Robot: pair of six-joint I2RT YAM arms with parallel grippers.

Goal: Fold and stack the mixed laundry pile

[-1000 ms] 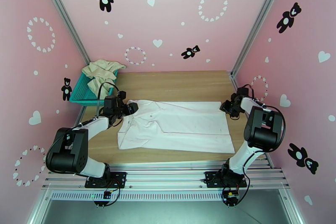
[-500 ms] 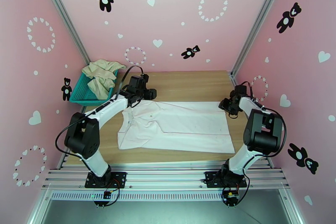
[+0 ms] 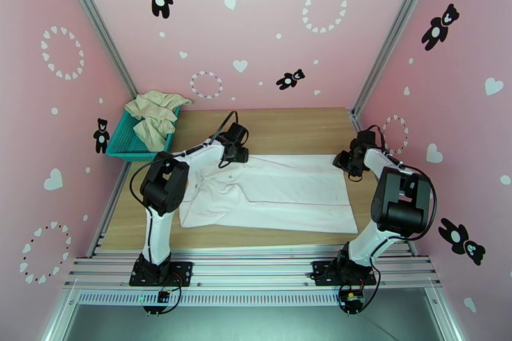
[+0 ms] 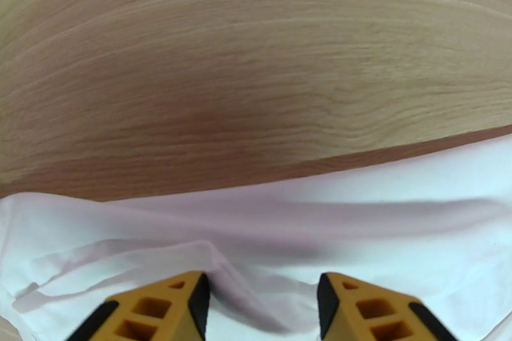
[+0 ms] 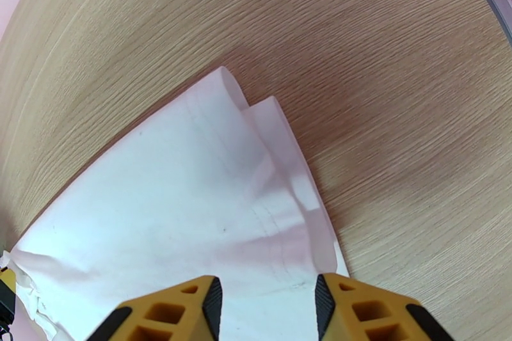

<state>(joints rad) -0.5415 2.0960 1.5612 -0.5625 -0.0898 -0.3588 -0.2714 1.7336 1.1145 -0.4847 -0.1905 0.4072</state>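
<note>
The white T-shirt [image 3: 275,192] lay flat and partly folded on the bench [image 3: 288,125]. The cream garment [image 3: 153,112] sat in the basket [image 3: 125,144]. Both claws stood open: the left claw [image 4: 262,285] over the shirt's far edge, the right claw [image 5: 265,291] over its far right corner. Risk: a pinch catching one layer only would likely pull the fold apart. A second earlier, the left claw was at the collar end; the right had barely moved.

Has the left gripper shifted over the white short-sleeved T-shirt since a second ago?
Yes. The left gripper has swung rightward, away from the teal plastic mesh basket, and now sits at the white T-shirt's far edge.
</note>
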